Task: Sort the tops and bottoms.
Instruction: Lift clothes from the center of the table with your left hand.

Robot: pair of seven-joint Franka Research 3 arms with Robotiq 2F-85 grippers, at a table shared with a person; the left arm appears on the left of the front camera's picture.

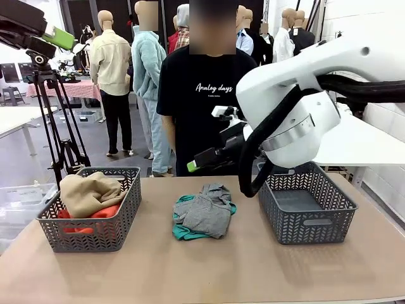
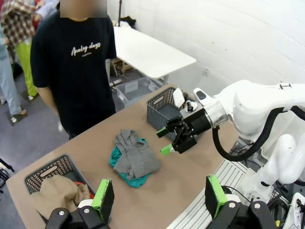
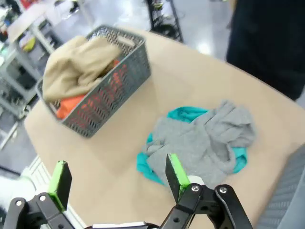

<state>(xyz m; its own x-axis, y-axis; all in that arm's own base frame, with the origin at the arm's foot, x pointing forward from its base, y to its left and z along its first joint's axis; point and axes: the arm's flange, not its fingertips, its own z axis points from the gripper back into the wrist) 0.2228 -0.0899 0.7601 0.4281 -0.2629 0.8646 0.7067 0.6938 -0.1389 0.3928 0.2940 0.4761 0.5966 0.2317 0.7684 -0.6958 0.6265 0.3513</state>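
Crumpled grey cloth T-shirt (image 3: 205,143) nearest my right jaws.
At their two o'clock; these and my left jaws gape empty.

even, bright overhead indoor light; soft shadows on the desk (image 1: 202,266); right wrist view slightly blurred, with glare on the floor.

**Hidden and cropped items on the tan worktop (image 1: 190,272).**
In the left dark grey lattice plastic basket (image 1: 120,221), the orange-red cloth T-shirt (image 1: 104,212) lies under the tan cloth T-shirt (image 1: 88,192), with only its lower folds showing. The teal cloth T-shirt (image 1: 182,233) is largely covered by the crumpled grey cloth T-shirt (image 1: 205,212), so its outline cannot be told. The white right arm (image 1: 297,107) masks the far left corner of the right dark grey lattice plastic basket (image 1: 316,221). The right wrist view crops that basket at its lower right edge and is softly blurred.
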